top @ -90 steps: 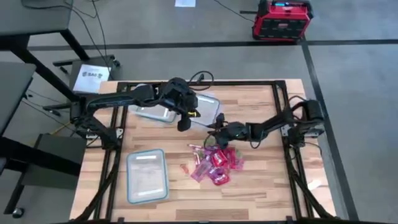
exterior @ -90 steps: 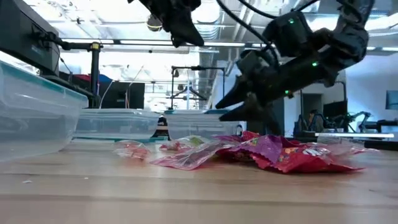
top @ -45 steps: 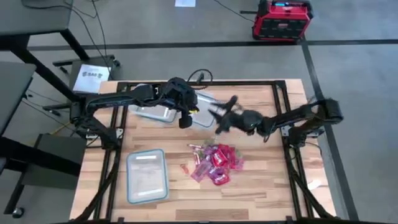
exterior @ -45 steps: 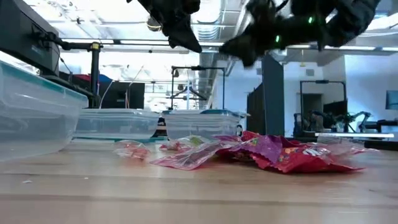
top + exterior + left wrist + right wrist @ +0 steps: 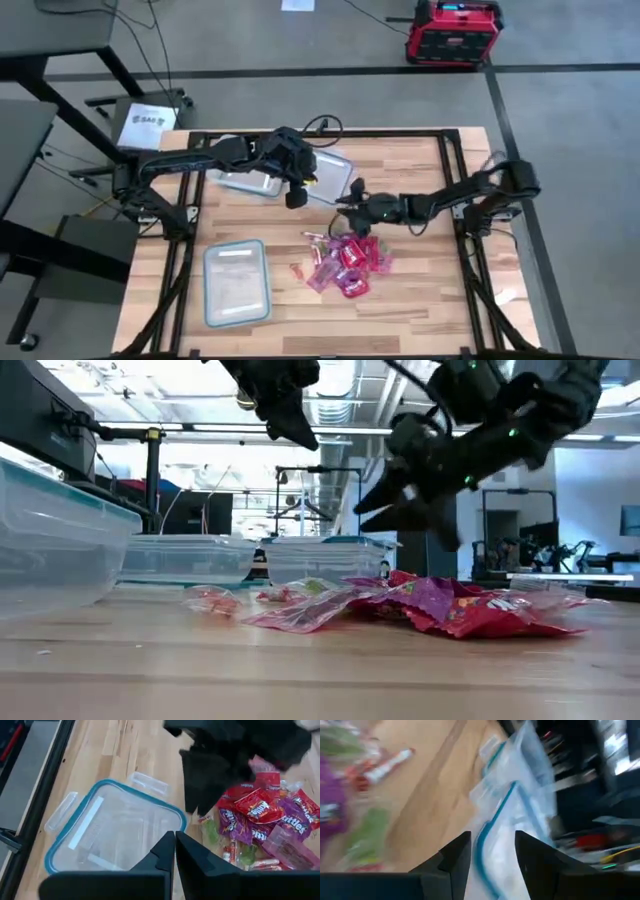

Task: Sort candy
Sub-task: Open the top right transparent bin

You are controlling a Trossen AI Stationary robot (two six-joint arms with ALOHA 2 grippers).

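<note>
Candy (image 5: 345, 262) lies heaped in red, pink and purple packets on the wooden desk (image 5: 410, 300), toward its right half, with a few small pieces strewn at the heap's left edge. Just above that heap hangs the right gripper (image 5: 352, 199), raised off the desk, jaws apart and empty as its wrist view shows. Farther back, the left gripper (image 5: 296, 198) hovers beside two clear containers (image 5: 330, 172) at the desk's far side; its jaws are pressed together with nothing between them. A third clear, blue-rimmed container (image 5: 236, 282) rests on the desk's near left, well apart from the sweets.
</note>
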